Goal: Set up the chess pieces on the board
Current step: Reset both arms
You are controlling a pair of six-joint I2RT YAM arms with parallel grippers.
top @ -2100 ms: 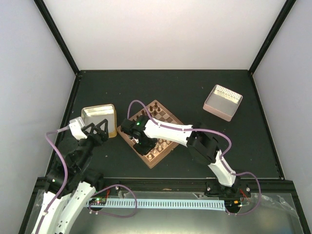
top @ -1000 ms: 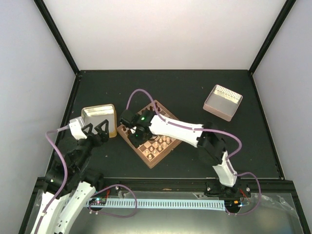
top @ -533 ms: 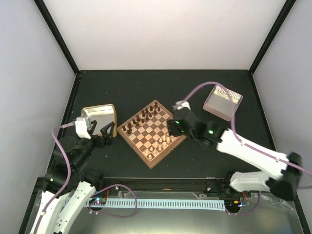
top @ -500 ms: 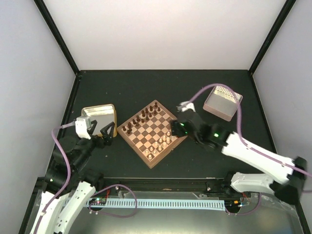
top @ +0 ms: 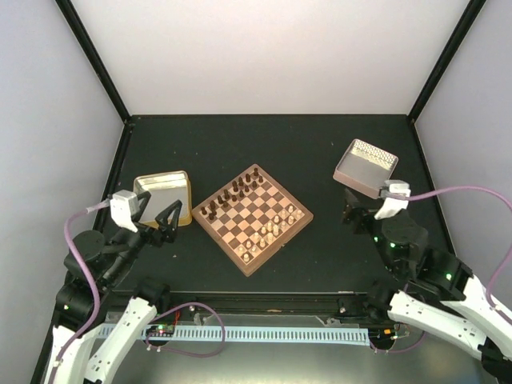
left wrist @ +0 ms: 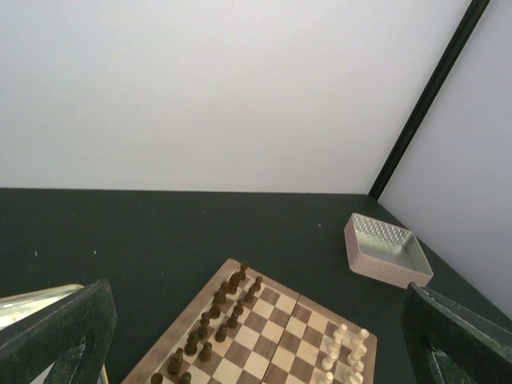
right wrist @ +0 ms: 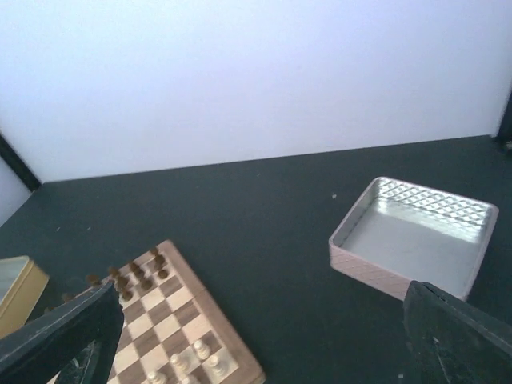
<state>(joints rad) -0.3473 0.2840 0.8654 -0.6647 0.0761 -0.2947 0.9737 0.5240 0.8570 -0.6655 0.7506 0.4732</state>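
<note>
The board (top: 252,218) lies turned like a diamond in the middle of the dark table. Dark chess pieces (top: 232,196) stand in two rows along its far-left side. Pale chess pieces (top: 270,230) stand along its near-right side. My left gripper (top: 158,212) hangs open and empty, left of the board. My right gripper (top: 362,212) is open and empty too, well right of the board. The left wrist view looks over the board (left wrist: 276,328), with dark pieces (left wrist: 216,316) and pale pieces (left wrist: 344,352). The right wrist view catches the board's (right wrist: 152,320) corner and pale pieces (right wrist: 192,356).
A shallow yellowish tray (top: 162,192) sits just left of the board, under my left gripper's reach. A pinkish rectangular bin (top: 366,166) stands at the back right, just beyond my right gripper; it looks empty in the right wrist view (right wrist: 412,240).
My right arm has drawn back from over the board's left side to the table's right, near the bin, with its jaws now open. The left arm shifted slightly back.
</note>
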